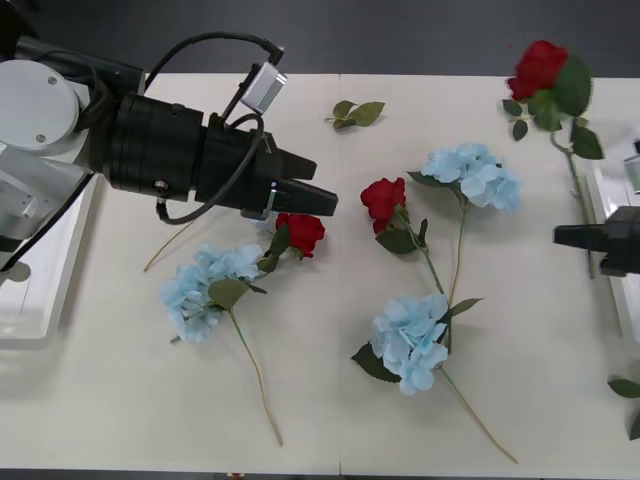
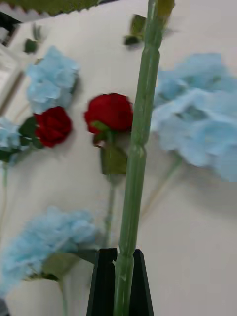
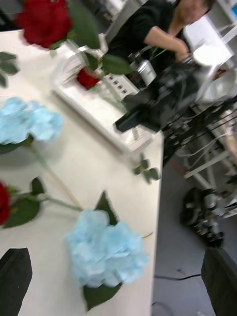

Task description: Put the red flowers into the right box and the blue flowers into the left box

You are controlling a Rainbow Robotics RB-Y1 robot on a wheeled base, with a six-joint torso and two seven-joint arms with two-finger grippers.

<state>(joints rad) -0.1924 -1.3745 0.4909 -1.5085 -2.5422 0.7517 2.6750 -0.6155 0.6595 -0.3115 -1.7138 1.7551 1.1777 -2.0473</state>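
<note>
Two-arm flower sorting on a white counter (image 1: 330,420), seen mid-task. The right gripper (image 1: 575,237), at the counter's right edge, is closed on the thin green stem of a red rose (image 1: 540,66); the grip sits low on the stem, so the bloom stands clear of the counter toward the far right corner, and the stem runs straight up between the fingers in the right wrist view. Holding it this way keeps the head free of the other flowers while it travels to the right box (image 1: 612,215), whose white rim lies just beside that gripper. From the left wrist view another red bloom (image 3: 87,78) appears to lie already inside that box, though the blur there allows no certainty.

The left gripper (image 1: 325,192) reaches out from the left, its black fingers spread apart and holding nothing, poised just above a second red rose (image 1: 301,232) that lies touching a blue hydrangea (image 1: 205,287). The left box (image 1: 60,290) sits under that arm at the counter's left edge, mostly hidden.

Still loose on the counter: a third red rose (image 1: 384,198) at centre, a blue hydrangea (image 1: 472,175) just right of it, and another blue hydrangea (image 1: 412,342) nearer the front edge. A leaf sprig (image 1: 358,112) lies apart at the far side
</note>
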